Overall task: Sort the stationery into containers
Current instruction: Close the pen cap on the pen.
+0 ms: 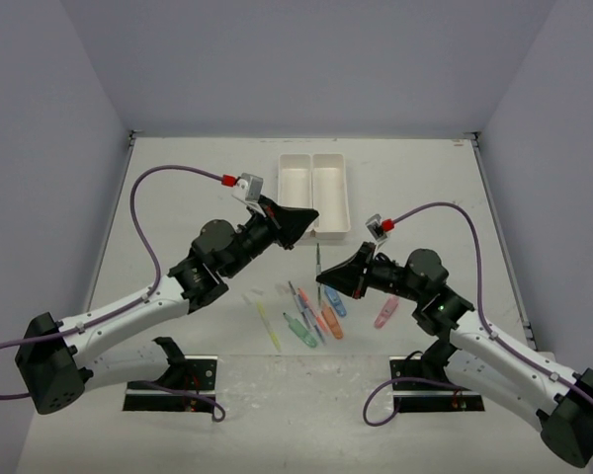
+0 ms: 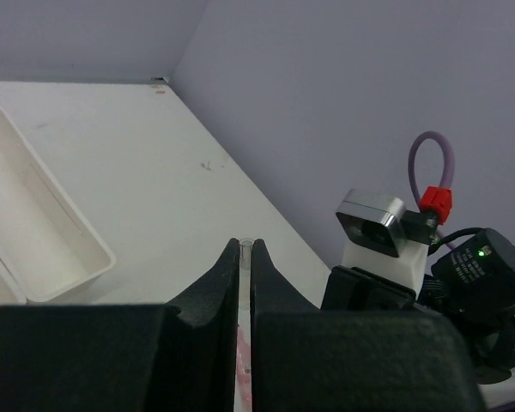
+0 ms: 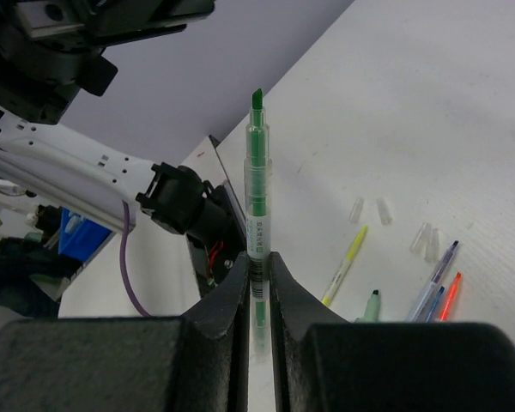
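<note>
Now R hand grips green pen, tip fwd, axis along fingers.

The white table bears a white two-compartment tray at the back and scattered stationery nearer the front.

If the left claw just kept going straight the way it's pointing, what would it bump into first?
Likely bare white table, beyond it the pale purple wall. The white plastic tray sits to one side of the left claw; depth is unclear.
</note>
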You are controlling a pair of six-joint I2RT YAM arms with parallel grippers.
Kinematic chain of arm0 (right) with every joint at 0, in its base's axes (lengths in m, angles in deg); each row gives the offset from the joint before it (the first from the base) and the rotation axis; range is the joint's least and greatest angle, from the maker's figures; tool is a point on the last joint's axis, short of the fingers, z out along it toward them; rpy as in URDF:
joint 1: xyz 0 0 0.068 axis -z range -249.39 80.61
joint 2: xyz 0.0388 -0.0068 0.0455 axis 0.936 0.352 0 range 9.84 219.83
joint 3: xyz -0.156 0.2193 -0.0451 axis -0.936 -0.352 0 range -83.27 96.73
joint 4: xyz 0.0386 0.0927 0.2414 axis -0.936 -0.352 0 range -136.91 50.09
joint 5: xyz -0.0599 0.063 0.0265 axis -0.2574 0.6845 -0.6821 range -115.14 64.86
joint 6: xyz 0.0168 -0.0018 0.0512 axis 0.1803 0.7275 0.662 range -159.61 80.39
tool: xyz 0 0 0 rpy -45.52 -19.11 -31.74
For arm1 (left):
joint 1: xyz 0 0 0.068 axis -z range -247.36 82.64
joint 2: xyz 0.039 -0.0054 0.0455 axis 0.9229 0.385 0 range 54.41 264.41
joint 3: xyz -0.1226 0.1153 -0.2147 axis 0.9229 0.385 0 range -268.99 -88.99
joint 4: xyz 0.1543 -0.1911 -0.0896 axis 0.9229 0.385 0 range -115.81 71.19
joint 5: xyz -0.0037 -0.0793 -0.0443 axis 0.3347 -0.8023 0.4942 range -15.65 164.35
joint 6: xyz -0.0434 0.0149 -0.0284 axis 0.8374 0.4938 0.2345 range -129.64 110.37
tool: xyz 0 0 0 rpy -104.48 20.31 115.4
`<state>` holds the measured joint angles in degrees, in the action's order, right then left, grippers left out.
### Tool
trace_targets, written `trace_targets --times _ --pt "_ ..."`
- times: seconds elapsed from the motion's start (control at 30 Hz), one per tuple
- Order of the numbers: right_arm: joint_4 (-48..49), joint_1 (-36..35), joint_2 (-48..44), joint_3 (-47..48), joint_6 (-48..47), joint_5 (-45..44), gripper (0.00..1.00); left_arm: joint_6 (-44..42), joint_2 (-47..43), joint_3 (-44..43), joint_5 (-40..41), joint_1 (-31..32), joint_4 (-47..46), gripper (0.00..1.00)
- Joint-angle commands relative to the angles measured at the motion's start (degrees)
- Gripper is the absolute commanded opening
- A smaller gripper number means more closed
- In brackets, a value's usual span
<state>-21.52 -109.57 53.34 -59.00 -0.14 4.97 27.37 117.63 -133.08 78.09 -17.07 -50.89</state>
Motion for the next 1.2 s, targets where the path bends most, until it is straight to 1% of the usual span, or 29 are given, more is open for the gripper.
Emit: trace_targets --times 0.0,0.23,0.63,0.87,1.17 --pt "0.30 -0.33 1.18 3.10 -0.45 -3.50 0.00 0.79 -2.60 0.90 -0.70 0.11 -5.04 0.00" --pt "-0.57 -0.33 2.30 4.67 -0.88 -4.52 0.00 1.04 -2.42 1.28 -1.00 0.24 -4.50 0.00" --pt "-1.78 -0.33 3.23 6.13 -1.66 -6.24 0.00 0.70 0.27 1.58 -4.88 0.25 -4.83 0.00" --pt "-2.60 -0.36 2.07 5.79 -1.56 -7.74 0.00 0.62 0.27 2.43 -5.06 0.17 -5.33 0.00" --pt "-3.45 -0.33 1.67 5.96 -1.49 -7.00 0.00 0.70 0.86 3.84 -4.01 0.17 -5.51 0.00"
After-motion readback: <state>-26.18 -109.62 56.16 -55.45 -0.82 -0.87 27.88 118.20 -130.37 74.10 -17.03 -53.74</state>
